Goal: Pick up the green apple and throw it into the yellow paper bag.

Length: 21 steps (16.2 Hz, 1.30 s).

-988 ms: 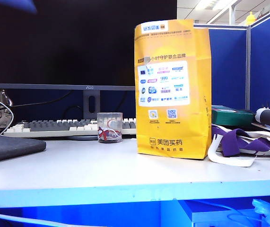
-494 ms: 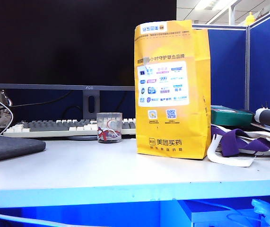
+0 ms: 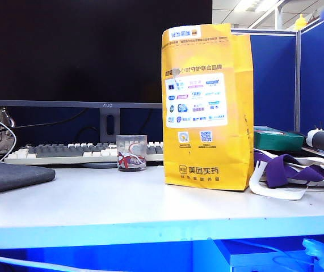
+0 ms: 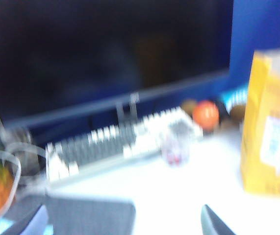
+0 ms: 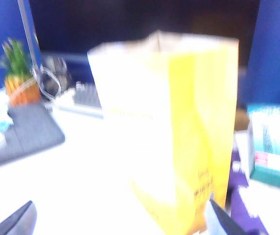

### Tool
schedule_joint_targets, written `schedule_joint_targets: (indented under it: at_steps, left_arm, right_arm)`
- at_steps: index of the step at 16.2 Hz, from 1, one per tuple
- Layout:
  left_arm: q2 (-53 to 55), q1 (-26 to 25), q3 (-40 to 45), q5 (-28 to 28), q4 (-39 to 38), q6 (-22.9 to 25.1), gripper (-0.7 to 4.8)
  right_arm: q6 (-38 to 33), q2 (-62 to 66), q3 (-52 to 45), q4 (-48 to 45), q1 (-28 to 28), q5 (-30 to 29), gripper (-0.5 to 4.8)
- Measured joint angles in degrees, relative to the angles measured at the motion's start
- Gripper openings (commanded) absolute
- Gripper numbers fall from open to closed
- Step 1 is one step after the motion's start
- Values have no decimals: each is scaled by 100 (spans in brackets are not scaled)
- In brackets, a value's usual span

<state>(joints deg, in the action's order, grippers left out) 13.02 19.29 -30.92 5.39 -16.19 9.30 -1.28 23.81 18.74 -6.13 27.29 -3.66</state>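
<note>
Green apple: not visible in any view; it may lie inside the yellow paper bag (image 3: 207,107) or simply out of frame, cannot tell which. The bag stands upright on the white desk (image 3: 93,204), mouth up, printed panel facing the exterior camera, keyboard (image 3: 82,152) and dark monitor (image 3: 93,51) behind it, a small clear cup (image 3: 131,152) just beside its left side, a purple-and-white cloth (image 3: 286,173) touching its right foot. Only a small blurred bit of an arm shows in the exterior view, at the top-right corner. Left gripper (image 4: 122,223): only two finger tips at the frame edge, spread wide, nothing between them, aimed level across the desk toward keyboard and bag; view heavily blurred. Right gripper (image 5: 122,220): tips likewise far apart and empty, pointed at the bag's side from close in, also blurred. Judgement: if the apple is still to be fetched, first locate it; keep the fingers spread, approach from above, and stay clear of the bag's thin walls, since a nudge could tip it.
</note>
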Motion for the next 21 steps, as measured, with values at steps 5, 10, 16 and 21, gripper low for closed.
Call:
schedule_joint_targets:
  at_steps: [5,10,16,21]
  left_arm:
    - [-2,0,0,-20,-361,-13,415]
    - [-2,0,0,-20,-385,-13,415]
    - [-7,0,83,-20,-334,-13,415]
    - [-4,-310,1180,-59,433,-13,415]
  right_arm:
    - [-31,264,7,-345,0,-4,479]
    - [-31,271,4,-323,0,-4,479]
    - [-31,101,-363,-459,-2,-4,479]
    - [-33,-422,-1287,-444,-7,-2,479]
